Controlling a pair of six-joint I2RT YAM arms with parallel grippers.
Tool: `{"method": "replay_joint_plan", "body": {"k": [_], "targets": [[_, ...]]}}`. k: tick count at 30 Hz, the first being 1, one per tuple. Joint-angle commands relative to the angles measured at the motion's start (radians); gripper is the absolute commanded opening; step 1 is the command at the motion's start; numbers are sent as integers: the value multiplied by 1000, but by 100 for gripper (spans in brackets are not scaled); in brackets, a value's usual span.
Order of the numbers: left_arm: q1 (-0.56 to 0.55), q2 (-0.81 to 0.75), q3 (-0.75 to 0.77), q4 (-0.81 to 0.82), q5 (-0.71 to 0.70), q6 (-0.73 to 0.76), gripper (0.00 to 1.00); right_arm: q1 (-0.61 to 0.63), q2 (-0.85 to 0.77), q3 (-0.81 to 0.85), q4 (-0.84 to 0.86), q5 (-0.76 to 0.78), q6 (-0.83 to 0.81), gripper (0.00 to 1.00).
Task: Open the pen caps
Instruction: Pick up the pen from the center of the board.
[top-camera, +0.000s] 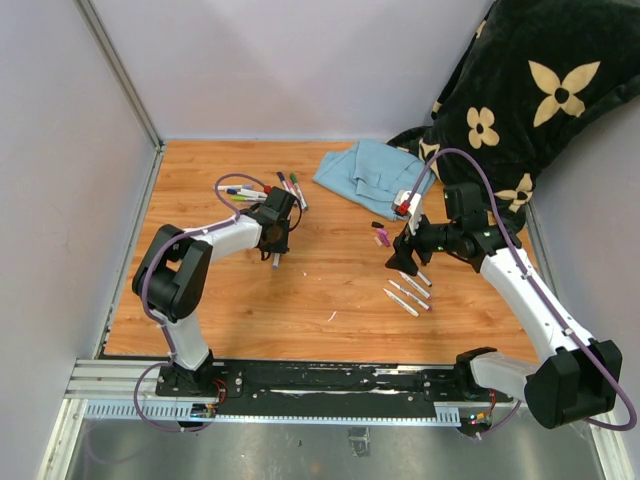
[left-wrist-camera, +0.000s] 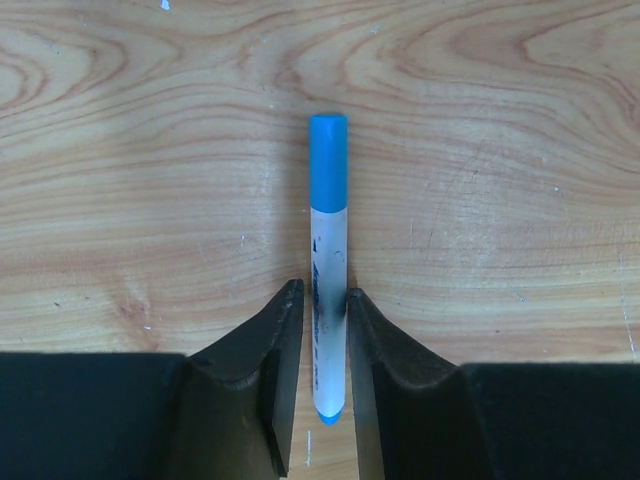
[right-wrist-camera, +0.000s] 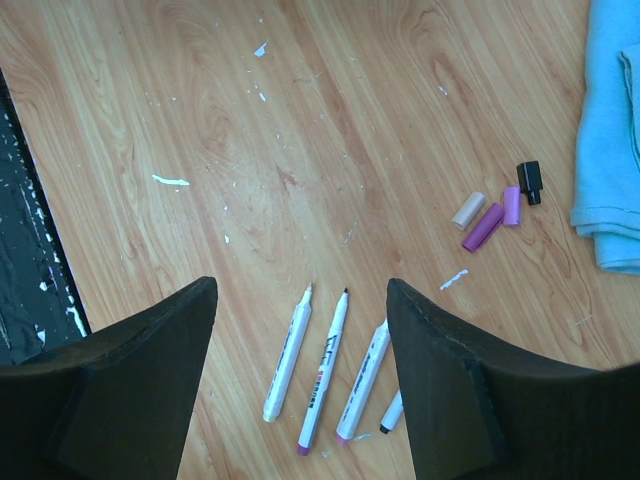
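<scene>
Hanging over the bench, the right fingers gape empty, well right of the left fingers, which straddle a white marker at its barrel; its blue cap points straight out beyond them.

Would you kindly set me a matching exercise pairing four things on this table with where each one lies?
1 blue-capped marker
2 loose caps
3 cloth
4 uncapped markers

a below the open right gripper
b between the left gripper's fingers
c near the back wall
d on bare wood beside the cloth

Pairs: 1-b, 2-d, 3-c, 4-a
</scene>
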Motion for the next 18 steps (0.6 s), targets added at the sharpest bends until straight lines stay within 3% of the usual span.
{"method": "replay_joint_plan", "body": {"k": [1,6,11,18], "targets": [[3,20,-47,-15,35,6,29,-12,-21,-13,7,-50,4,70],[4,32,-54,-11,49,8,24,-12,-23,-14,7,-65,7,70],[3,-4,-61,4,94,2,1,-13,-19,-23,21,-117,30,70],[-30,-174,-166,149,169,-55,1,-13,-40,-86,137,-253,136,68]]}}
